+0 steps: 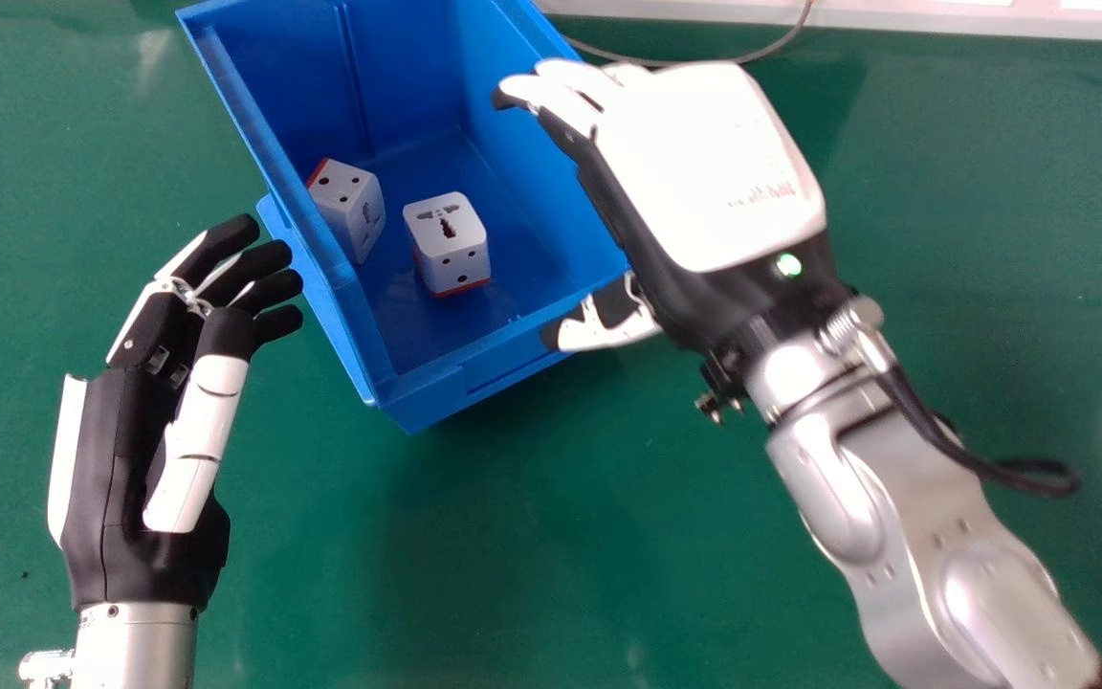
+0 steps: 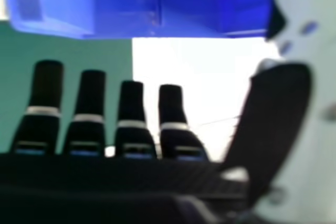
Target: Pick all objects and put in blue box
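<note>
The tilted white block (image 1: 350,206) is in the blue box (image 1: 513,368) close to the left wall, and the other white block (image 1: 449,244) is to its right. The right hand (image 1: 704,172) is wide open and empty by the box's right side, and the left hand (image 1: 121,440) is loosely open and empty at its left. If the right hand dips too low, its thumb might bump the rim and push the box crooked.

The right hand (image 1: 714,172) was white over black — with a green light (image 1: 788,265). Its silver forearm (image 1: 981,584) bore a black cable (image 1: 919,416).
</note>
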